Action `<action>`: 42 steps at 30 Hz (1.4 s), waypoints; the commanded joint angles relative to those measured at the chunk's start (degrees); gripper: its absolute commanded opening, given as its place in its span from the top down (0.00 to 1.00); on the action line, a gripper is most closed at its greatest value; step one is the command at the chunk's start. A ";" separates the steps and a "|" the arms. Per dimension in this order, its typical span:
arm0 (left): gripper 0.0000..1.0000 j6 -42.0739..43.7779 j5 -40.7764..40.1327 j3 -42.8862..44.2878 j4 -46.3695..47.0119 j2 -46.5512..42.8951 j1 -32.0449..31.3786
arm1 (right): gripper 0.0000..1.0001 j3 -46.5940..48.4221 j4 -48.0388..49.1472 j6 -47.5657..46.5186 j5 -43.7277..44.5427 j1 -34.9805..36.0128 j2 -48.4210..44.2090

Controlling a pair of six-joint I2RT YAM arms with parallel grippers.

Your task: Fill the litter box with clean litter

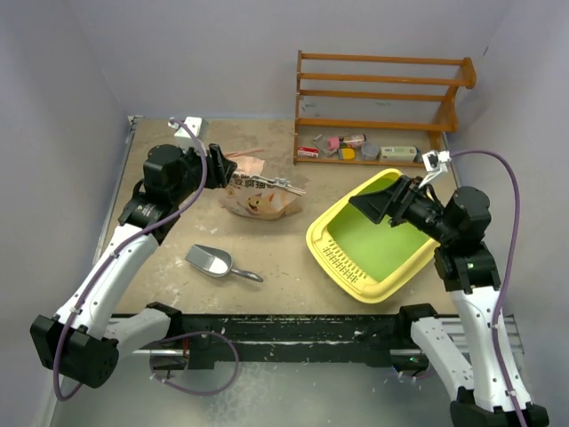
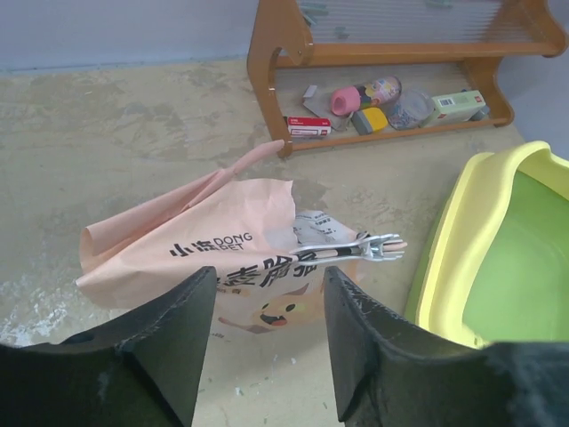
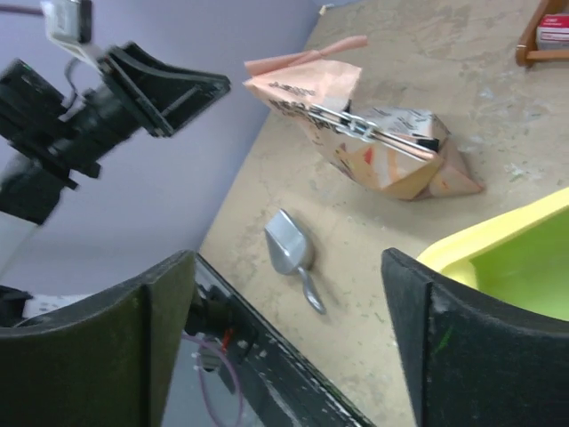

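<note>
Left of the litter box, on the tan table: one paper bag, standing upright, with its top folded over and pinched by a silver metal clip.

Also left of the box, nearer the arm bases than the bag: one metal scoop, apart from both bag and box.

Litter box: yellow tray, its green floor bare. No clean litter shows in it or anywhere else; it is presumably sealed in the bag.

Left gripper: on the side of the bag away from the box and aimed at the bag. Its jaws are parted with nothing between them. It is close to the paper, but no contact is evident.

Right gripper: over the box's far rim, jaws spread wide and empty.

Step in hand, as judged: getting hold of the clipped bag so it can be opened.

Handling notes:
- The clip has to come off before anything pours.
- Thin paper crumples, so the folded top edge is a better hold than the belly.
- One gripper should steady the bag while the other draws the clip along its length.
- Keep the mouth up until it is over the tray.
- Main risk: the bag slumps and spills beside the box.
</note>
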 commanded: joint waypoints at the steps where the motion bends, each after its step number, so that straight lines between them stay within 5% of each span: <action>1: 0.42 2.47 -0.67 -0.03 4.57 -2.23 -0.23 | 0.34 4.09 -3.82 -12.50 0.10 0.10 1.65; 6: 0.45 16.20 2.22 -1.33 5.88 -1.96 -0.21 | 0.90 14.64 -18.80 -24.79 6.80 0.11 8.78; 9: 0.53 25.34 2.33 1.66 3.12 0.54 -0.28 | 1.00 17.00 -22.70 -30.04 9.62 0.16 12.24; 15: 1.00 39.90 5.49 2.90 4.34 3.80 -0.29 | 0.93 18.96 -22.23 -33.40 11.61 1.30 16.14; 17: 1.00 42.51 4.77 2.63 5.64 4.49 -0.23 | 0.83 20.34 -23.23 -35.10 12.02 2.07 17.94; 22: 0.46 48.32 5.32 4.32 4.72 7.34 -0.26 | 0.61 27.39 -26.72 -38.25 14.99 5.84 23.35; 24: 0.40 50.19 5.47 5.63 2.76 8.90 -0.20 | 0.57 31.95 -29.23 -40.18 16.07 7.45 26.29; 32: 0.36 54.64 4.16 6.15 -2.56 11.63 -0.25 | 0.53 44.84 -38.14 -47.72 23.58 16.51 39.55; 42: 0.34 59.41 1.28 2.48 -6.02 5.85 1.48 | 0.53 46.24 -32.42 -47.06 19.31 18.53 44.55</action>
